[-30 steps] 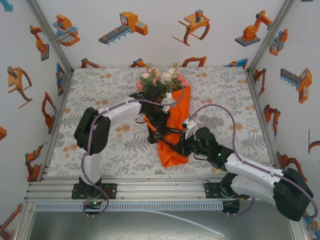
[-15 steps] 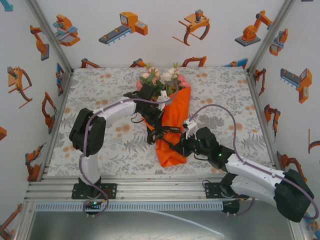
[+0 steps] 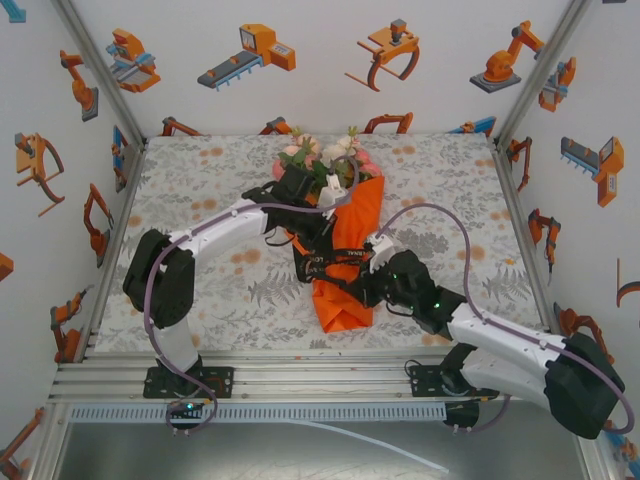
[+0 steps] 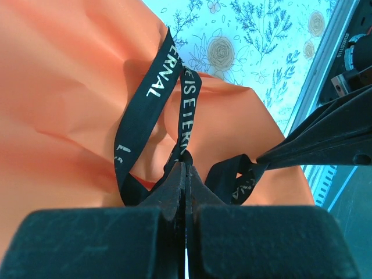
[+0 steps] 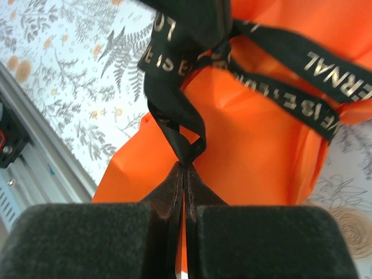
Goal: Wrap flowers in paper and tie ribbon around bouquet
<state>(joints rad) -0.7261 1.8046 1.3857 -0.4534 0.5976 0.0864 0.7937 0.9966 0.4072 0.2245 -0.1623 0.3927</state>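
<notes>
The left gripper [image 4: 185, 167] is pinching the ribbon [image 4: 152, 87] between jaws pressed fully together, a black strip with pale lettering looping up from its tips over the paper [image 4: 64, 87]. The right gripper [image 5: 185, 168] is likewise clamping tight on a twisted strand of the same ribbon, which is running up to a knotted crossing above the bright orange sheet. From the top camera both grippers are meeting over the lower half of the bouquet [image 3: 350, 235], which is lying near the middle of the table with its folded orange tail pointing toward the arm bases and the flowers [image 3: 325, 155], pink, white and cream with green leaves, spilling out at the far end. The tablecloth [image 3: 200, 180] is covering the whole surface with a grey leaf print dotted with small orange blossoms. White walls [image 3: 320, 90] are enclosing the table on three sides, carrying orange robot cartoons [image 3: 250, 55], and silver frame posts [image 3: 105, 68] are rising at the corners. A slotted aluminium rail [image 3: 310, 382] is running along the near edge, holding the arm bases.
</notes>
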